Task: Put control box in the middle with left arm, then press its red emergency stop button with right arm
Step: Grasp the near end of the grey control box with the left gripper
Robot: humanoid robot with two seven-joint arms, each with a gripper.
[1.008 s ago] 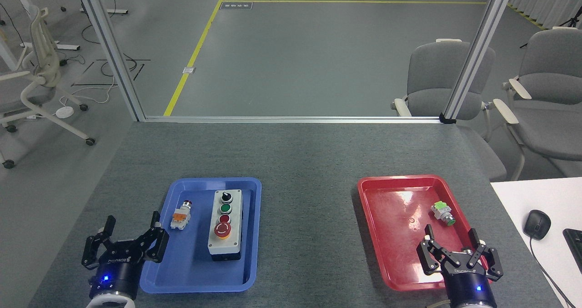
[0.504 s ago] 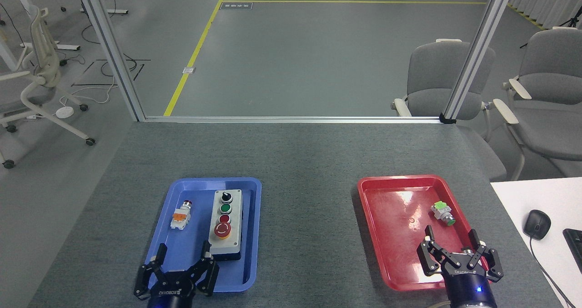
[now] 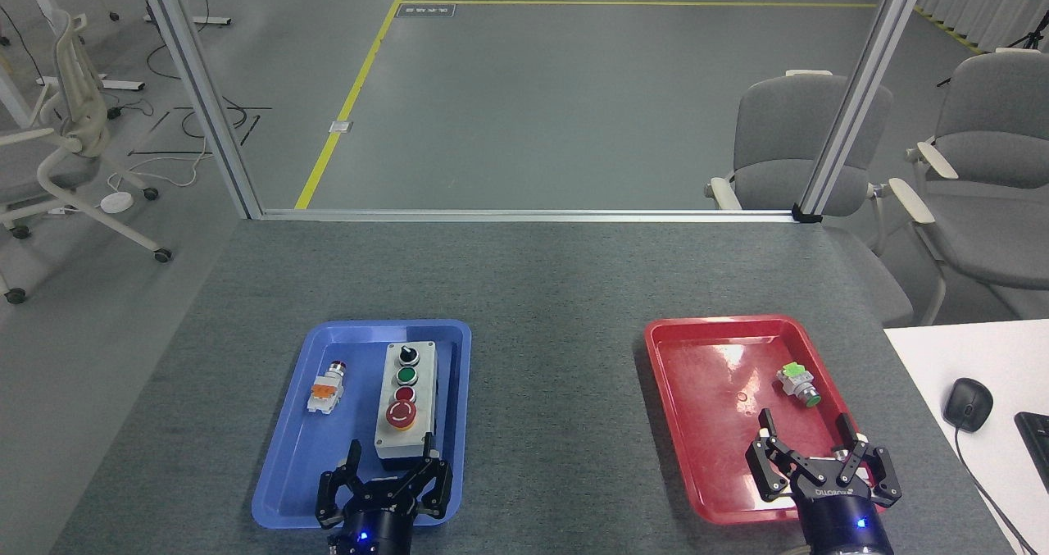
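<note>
The control box (image 3: 406, 403) lies lengthwise in the blue tray (image 3: 287, 465), light grey with a black base. Its row of controls ends nearest me with the red emergency stop button (image 3: 401, 413), yellow-collared. My left gripper (image 3: 388, 450) is open just in front of the box's near end, fingers pointing at it and straddling that end, not touching it as far as I can see. Over the near part of the red tray (image 3: 705, 350) my right gripper (image 3: 810, 428) stands open and empty. The middle (image 3: 553, 391) is bare grey felt between the two trays.
A small push-button part with an orange piece (image 3: 326, 391) lies in the blue tray left of the box. A green-capped part (image 3: 797, 383) lies in the red tray. A white desk with a mouse (image 3: 967, 403) adjoins at the right. An aluminium frame (image 3: 524, 214) edges the far side.
My left gripper has swung from outside the blue tray's left edge rightward to the near end of the control box. The right gripper shifted slightly left.
</note>
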